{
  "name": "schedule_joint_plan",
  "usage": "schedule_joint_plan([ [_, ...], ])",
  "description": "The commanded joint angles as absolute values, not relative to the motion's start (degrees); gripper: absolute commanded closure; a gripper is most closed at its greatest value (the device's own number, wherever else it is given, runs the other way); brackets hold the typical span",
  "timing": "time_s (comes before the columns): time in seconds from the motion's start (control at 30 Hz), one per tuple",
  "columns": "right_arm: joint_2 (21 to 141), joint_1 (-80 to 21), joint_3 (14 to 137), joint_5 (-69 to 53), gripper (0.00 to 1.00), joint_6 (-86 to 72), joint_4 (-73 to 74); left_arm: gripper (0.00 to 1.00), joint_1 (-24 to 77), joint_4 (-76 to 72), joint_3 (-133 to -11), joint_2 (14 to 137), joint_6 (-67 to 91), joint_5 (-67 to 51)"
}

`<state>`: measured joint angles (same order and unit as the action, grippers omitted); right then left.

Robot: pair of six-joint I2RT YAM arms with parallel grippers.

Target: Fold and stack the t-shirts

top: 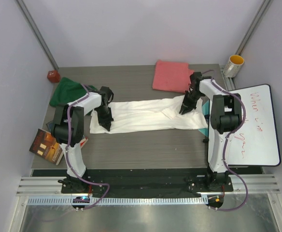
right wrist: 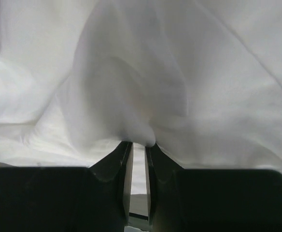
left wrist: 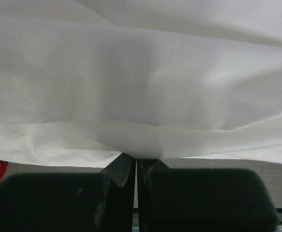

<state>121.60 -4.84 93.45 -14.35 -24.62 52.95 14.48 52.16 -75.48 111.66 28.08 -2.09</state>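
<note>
A large white t-shirt (top: 150, 116) lies stretched left to right across the middle of the table. My left gripper (top: 106, 126) is at its left end, shut on a fold of the white cloth (left wrist: 141, 72); in the left wrist view the jaws (left wrist: 136, 162) stand almost together under the hem. My right gripper (top: 184, 110) is on the shirt's right part. Its jaws (right wrist: 138, 144) are parted by a narrow gap, and a bulge of white cloth (right wrist: 131, 72) sits at the tips. A dark green t-shirt (top: 66, 92) lies bunched at the back left. A coral-pink t-shirt (top: 171, 76) lies folded at the back.
Glossy books (top: 47, 145) lie at the table's left edge. A small red object (top: 53, 76) sits in the back left corner and a yellow cup (top: 235, 65) at the back right. A whiteboard (top: 254, 125) lies right of the right arm. A teal sheet (top: 206, 113) peeks from under the shirt's right end.
</note>
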Motion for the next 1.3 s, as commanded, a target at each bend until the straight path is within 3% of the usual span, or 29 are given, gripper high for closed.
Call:
schedule_joint_plan([
  [0.0,123.4,-5.4,97.0,-15.9,0.79,-26.3,51.3,1.0,13.7,52.7,-74.2,115.2,26.9,2.5],
  [0.77,126.5,-6.4,109.1,-18.5,0.78,-27.9,51.1,1.0,13.7,52.6,-73.7,116.6,26.5,2.4],
  [1.07,123.8,-6.4,109.0,-20.6,0.68,-27.2,51.4,1.0,13.7,52.4,-74.7,118.3,26.0,1.4],
  [1.27,116.5,-7.0,103.3,-21.4,0.5,-29.3,53.7,1.0,13.7,53.3,-76.1,117.8,26.0,0.6],
])
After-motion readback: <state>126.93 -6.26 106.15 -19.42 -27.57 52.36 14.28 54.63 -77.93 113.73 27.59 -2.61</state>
